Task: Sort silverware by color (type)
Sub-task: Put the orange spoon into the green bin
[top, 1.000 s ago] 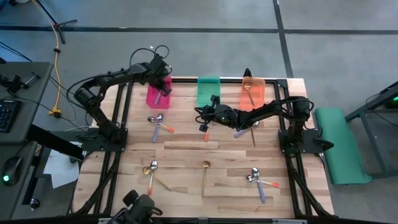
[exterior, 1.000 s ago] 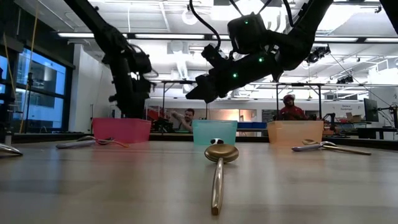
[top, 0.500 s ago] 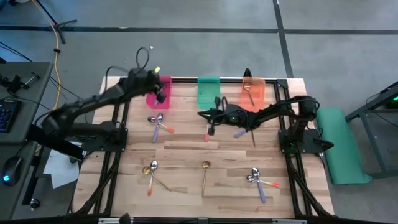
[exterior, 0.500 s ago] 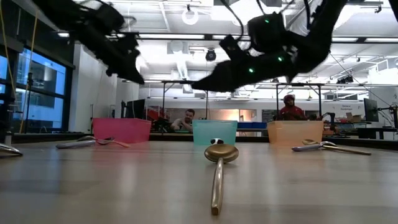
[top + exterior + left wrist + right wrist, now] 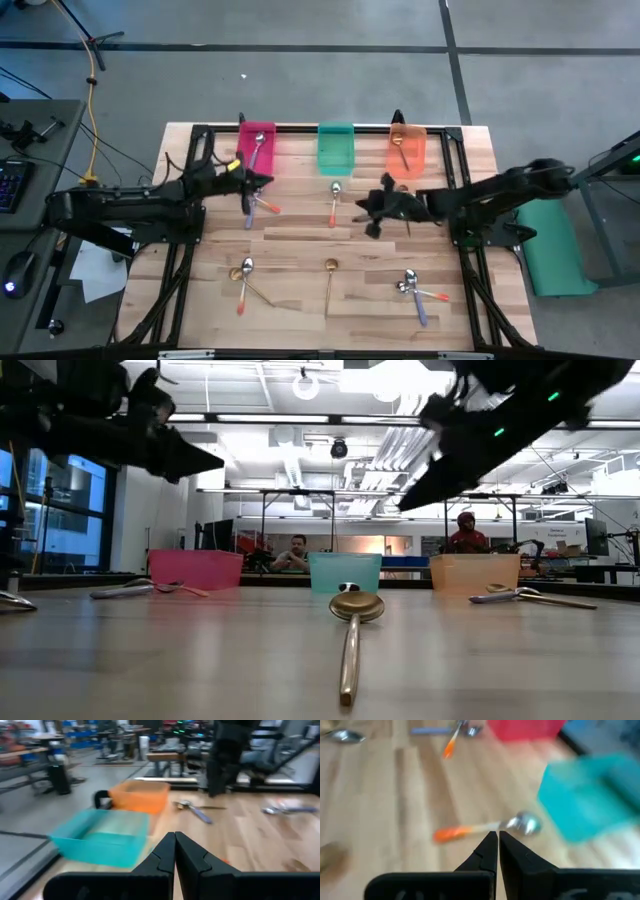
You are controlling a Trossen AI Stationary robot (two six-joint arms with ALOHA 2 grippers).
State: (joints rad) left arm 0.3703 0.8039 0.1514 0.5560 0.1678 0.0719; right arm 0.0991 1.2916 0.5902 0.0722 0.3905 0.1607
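Three see-through bins stand in a row along the top edge of the wooden table [image 5: 300,235] in the high view. The red bin [image 5: 256,148] is on the left and has one spoon with a purple handle [image 5: 256,152] lying inside it. The teal bin [image 5: 335,147] in the middle looks like it has nothing in it. The orange bin [image 5: 406,148] on the right holds one gold spoon [image 5: 399,146].

The other spoons lie on the table. Just below the teal bin is a spoon with an orange handle [image 5: 334,201]. Below the red bin, two spoons [image 5: 252,200] lie crossed. At the lower left is a gold and orange pair [image 5: 243,277]. A single gold spoon [image 5: 330,282] lies at the lower middle. Two more [image 5: 412,289] lie at the lower right.

The left gripper [image 5: 262,181] hangs just below the red bin. Its two fingers are pressed together and hold nothing. The right gripper [image 5: 366,207] is in the middle of the table, right of the orange-handled spoon. Its fingers are also pressed together, with nothing between them.
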